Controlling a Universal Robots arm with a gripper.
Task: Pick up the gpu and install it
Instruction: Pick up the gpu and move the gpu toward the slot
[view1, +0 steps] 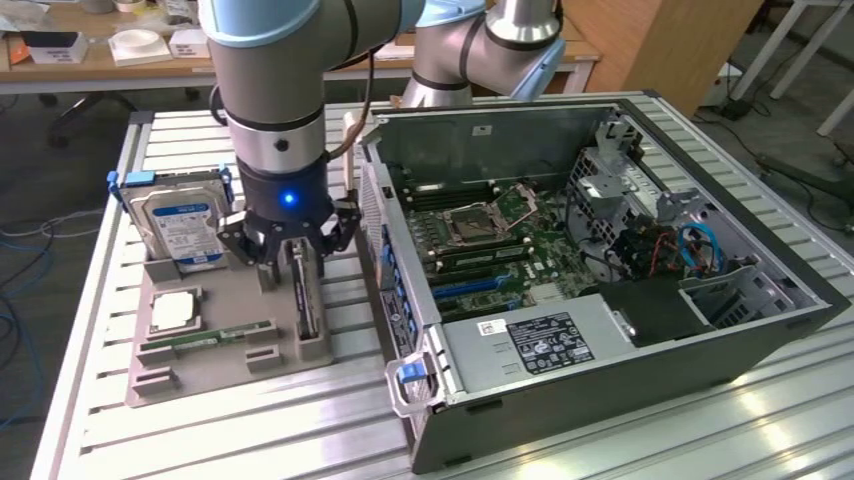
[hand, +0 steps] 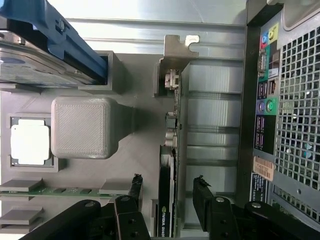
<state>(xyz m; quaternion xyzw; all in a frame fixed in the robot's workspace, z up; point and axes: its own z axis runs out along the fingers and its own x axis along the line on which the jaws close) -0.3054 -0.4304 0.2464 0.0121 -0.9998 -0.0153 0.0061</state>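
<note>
Counter (view1: 267, 440): carries the open case (view1: 601, 410) and, to the exterior view's left of it, a grey tray (view1: 220, 300). The gpu (view1: 304, 290) stands on edge in a tray slot nearest the case. My jaws are spread and straddle its upper edge, with a gap on each side. I judge the card light, stiff and fragile. Take hold across the flat faces near mid-length, clear of the bracket and connector edge.
</note>
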